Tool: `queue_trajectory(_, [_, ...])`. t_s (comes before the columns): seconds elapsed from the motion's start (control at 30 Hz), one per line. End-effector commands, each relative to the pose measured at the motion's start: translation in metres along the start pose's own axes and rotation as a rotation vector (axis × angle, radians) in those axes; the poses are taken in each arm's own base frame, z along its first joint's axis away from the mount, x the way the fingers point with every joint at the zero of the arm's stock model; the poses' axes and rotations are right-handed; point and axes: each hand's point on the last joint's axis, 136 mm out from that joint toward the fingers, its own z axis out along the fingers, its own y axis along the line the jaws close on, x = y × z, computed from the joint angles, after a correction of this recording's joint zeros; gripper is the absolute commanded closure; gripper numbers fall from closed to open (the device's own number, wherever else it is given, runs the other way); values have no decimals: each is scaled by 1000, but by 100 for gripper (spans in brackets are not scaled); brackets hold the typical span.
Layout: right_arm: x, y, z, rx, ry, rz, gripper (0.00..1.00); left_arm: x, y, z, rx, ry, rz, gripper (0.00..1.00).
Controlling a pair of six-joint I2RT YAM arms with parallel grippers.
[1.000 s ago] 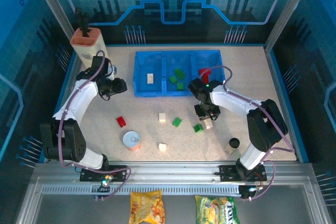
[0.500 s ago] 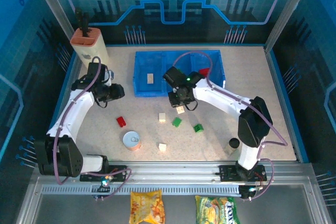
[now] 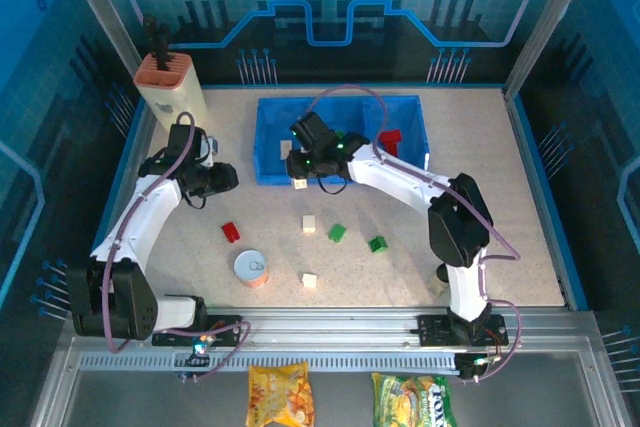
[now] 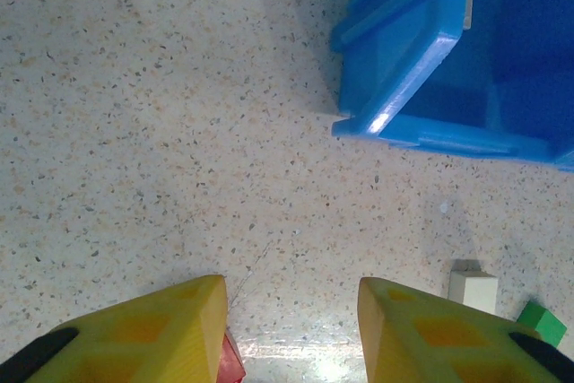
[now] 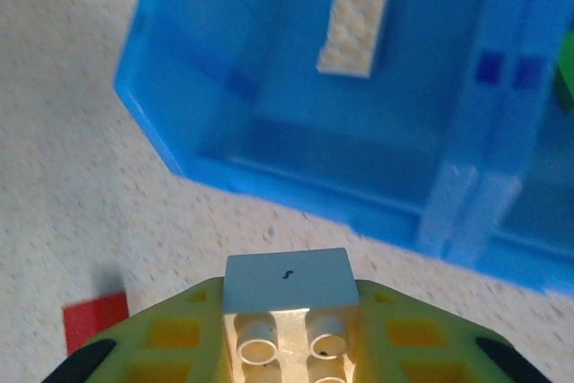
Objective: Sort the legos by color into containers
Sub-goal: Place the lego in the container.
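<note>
Swung leftward since a second ago, the right gripper [image 5: 287, 334] hangs at the near left corner of the translucent blue three-compartment plastic tray [image 5: 269, 177], clamped on a cream studded plastic brick [image 5: 285, 307]. On the tray's near side, a loose red brick [image 3: 231, 232] and a loose green brick [image 3: 337, 233] lie on the speckled tabletop [image 3: 270, 252]. The tray's left compartment lies straight ahead of the held brick, just over the near wall; this arm is nearer, so a short forward reach seems called for. A second cream brick [image 5: 355, 22] lies inside, its long axis pointing away from the gripper. The left gripper [image 4: 291, 311] hovers left of the tray, jaws apart and empty. The other compartments are cut off and blurred in the right wrist view.
</note>
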Motion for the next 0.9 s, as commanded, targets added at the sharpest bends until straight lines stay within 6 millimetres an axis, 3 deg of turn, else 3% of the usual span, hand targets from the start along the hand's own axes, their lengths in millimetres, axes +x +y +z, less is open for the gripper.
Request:
queue_trajectory(0.0, [-33, 23, 8, -54, -126, 45, 74, -4, -2, -5, 26, -27, 4, 57])
queue_trajectory(0.23, [-62, 30, 37, -35, -214, 70, 75, -4, -5, -7, 42, -35, 1, 56])
queue_trajectory(0.5, [-79, 32, 69, -3, -252, 92, 76, -4, -6, -7, 49, -33, -2, 57])
queue_trajectory(0.57, [-72, 25, 91, 20, -229, 97, 76, -4, -6, -7, 49, -33, -2, 56])
queue_trajectory(0.87, [-61, 17, 125, 36, -187, 109, 75, -3, -7, -8, 53, -38, -1, 57])
